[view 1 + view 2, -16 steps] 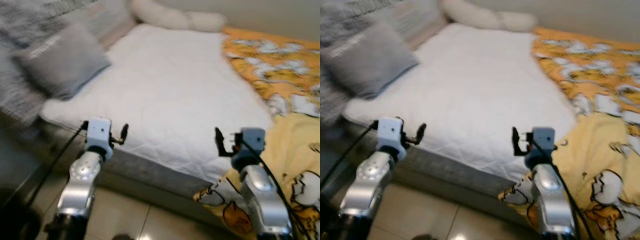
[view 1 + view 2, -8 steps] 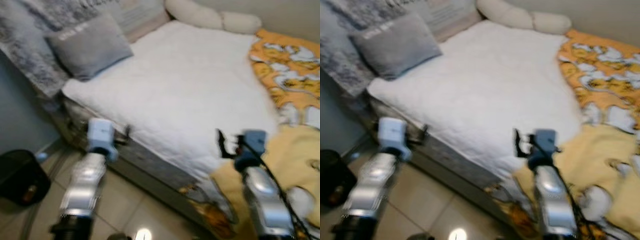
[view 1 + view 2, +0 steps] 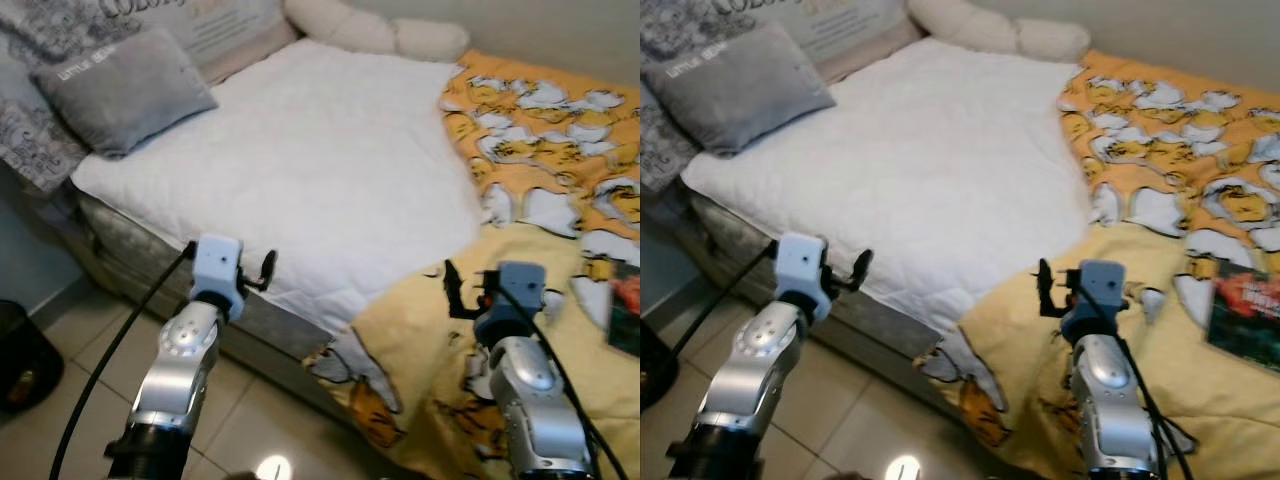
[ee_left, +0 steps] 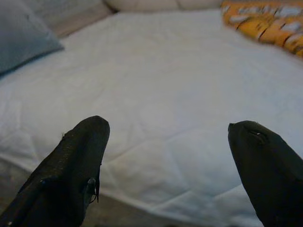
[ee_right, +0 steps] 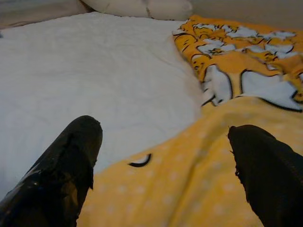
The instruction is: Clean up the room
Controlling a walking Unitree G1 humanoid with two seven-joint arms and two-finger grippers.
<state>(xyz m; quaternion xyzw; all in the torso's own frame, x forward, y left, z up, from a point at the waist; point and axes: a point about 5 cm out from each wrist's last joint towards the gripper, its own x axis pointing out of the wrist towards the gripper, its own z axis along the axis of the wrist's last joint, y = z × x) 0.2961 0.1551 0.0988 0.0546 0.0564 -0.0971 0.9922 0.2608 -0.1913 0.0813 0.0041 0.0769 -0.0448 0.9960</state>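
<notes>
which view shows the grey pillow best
The left eye view: the grey pillow lies whole at the head of the white mattress, its lettering visible. The right eye view shows it too, nearer the frame edge. The left wrist view catches one blurred corner of it; the right wrist view faces the yellow blanket.

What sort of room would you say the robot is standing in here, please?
Most likely a bedroom: a bed with a white quilted mattress cover, a grey pillow at its head, and a yellow cartoon-print blanket bunched on one side.
</notes>
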